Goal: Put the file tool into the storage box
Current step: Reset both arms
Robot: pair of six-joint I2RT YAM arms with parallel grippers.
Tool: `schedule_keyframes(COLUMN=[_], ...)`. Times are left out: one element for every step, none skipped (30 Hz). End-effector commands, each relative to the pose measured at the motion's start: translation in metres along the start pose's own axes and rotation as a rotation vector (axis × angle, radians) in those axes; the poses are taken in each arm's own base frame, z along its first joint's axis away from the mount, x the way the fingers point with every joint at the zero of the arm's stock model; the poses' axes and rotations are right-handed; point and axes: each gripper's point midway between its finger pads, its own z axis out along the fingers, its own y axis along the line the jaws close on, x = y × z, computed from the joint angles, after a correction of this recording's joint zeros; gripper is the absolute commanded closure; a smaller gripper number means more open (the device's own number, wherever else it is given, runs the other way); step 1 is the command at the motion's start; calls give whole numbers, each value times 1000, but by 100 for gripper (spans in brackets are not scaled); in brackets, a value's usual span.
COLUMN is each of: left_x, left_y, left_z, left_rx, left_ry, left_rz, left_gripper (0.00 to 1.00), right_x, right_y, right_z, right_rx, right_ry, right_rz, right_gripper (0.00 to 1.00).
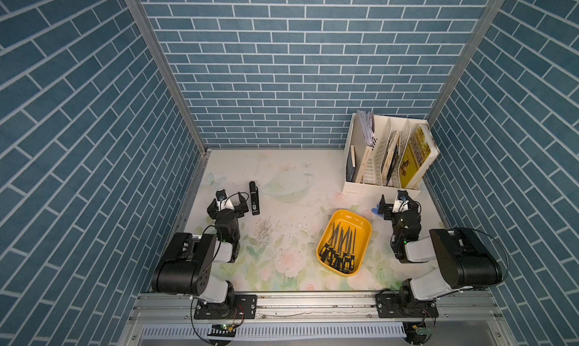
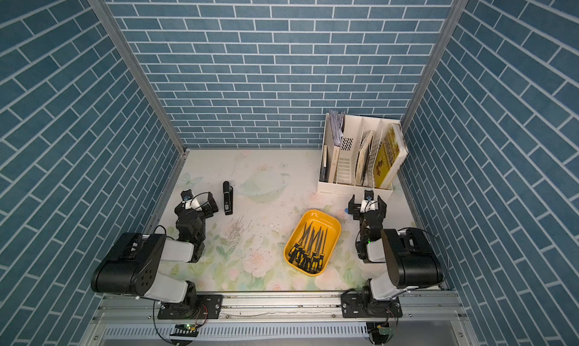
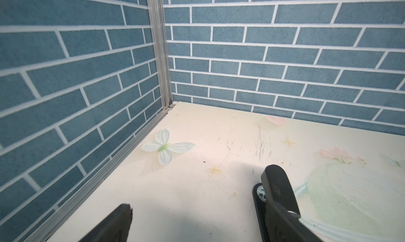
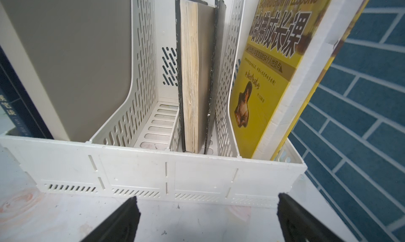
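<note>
The yellow-orange storage box [image 1: 360, 225] [image 2: 332, 222] sits right of the table's middle in both top views. Several file tools [image 1: 340, 244] [image 2: 308, 245] with black-and-yellow handles lie inside it, tips toward the back. No file shows outside the box. My left gripper [image 1: 228, 203] [image 2: 195, 203] [image 3: 203, 208] hovers open and empty at the left, far from the box. My right gripper [image 1: 399, 201] [image 2: 367, 201] [image 4: 208, 199] is open and empty just behind the box's right corner, facing the white rack.
A black stapler-like object [image 1: 254, 198] [image 2: 227, 198] [image 3: 275, 186] lies right beside my left gripper. The tall white book rack [image 1: 380, 189] [image 2: 354, 189] [image 4: 166, 170] fills the back right corner. A small blue item [image 1: 376, 210] lies by the right gripper. Blue brick walls enclose three sides.
</note>
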Motion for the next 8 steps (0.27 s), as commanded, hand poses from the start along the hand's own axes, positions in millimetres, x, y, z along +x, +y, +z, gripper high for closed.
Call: schedule_keyframes(left_x=[-3, -4, -3, -3, -3, -3, -3, -3], left_y=[-1, -1, -1, -1, -1, -1, -1, -2], left_z=[0, 0, 0, 0, 0, 0, 0, 0], left_rx=[7, 8, 7, 7, 7, 8, 7, 9], left_ry=[-16, -17, -15, -16, -15, -16, -15, -16], left_rz=[5, 4, 4, 4, 5, 4, 5, 4], left_gripper=[0, 0, 0, 0, 0, 0, 0, 0], right_x=[-5, -5, -4, -4, -4, -4, -4, -5], right_y=[0, 0, 1, 1, 0, 0, 0, 0], right_z=[3, 3, 4, 4, 5, 4, 4, 4], right_rx=[-4, -4, -9, -11, -10, -12, -11, -11], right_ry=[-15, -13, -7, -8, -8, -8, -8, -12], right_rz=[32, 33, 33, 34, 34, 34, 34, 35], right_gripper=[0, 0, 0, 0, 0, 0, 0, 0])
